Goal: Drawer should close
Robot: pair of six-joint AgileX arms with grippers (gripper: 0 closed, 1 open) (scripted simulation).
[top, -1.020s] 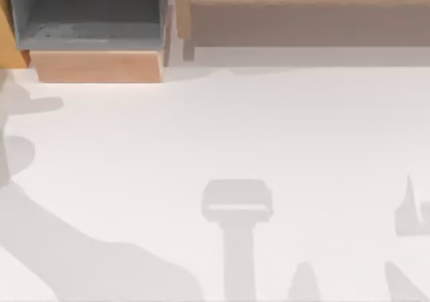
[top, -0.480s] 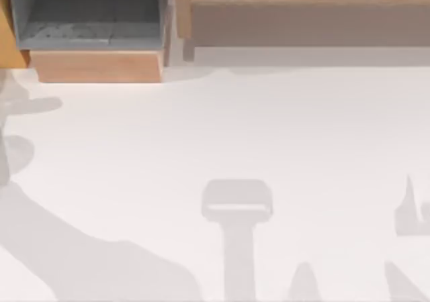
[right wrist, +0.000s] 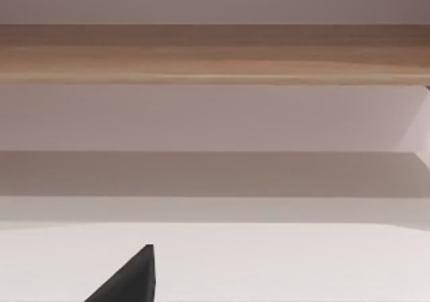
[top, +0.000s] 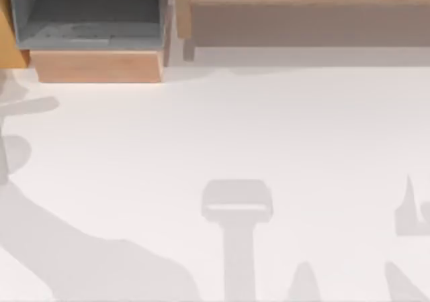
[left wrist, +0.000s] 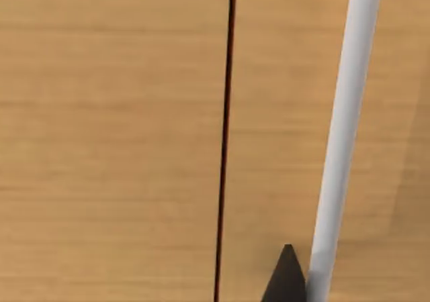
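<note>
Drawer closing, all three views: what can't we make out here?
- Drawer, top view: its back is cut off by the picture's upper edge, so how far out it stands is unclear.
- Left gripper, left wrist view: one dark tip at the edge, close to a wooden surface; open or shut unknown, contact unclear.
- Right gripper, right wrist view: one dark tip, cut off by the edge.
- Shelf body, top view: cut off above and at right.

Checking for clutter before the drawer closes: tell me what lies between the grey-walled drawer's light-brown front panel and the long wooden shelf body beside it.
In the top view, only a narrow bare gap separates the drawer from the shelf body.
</note>
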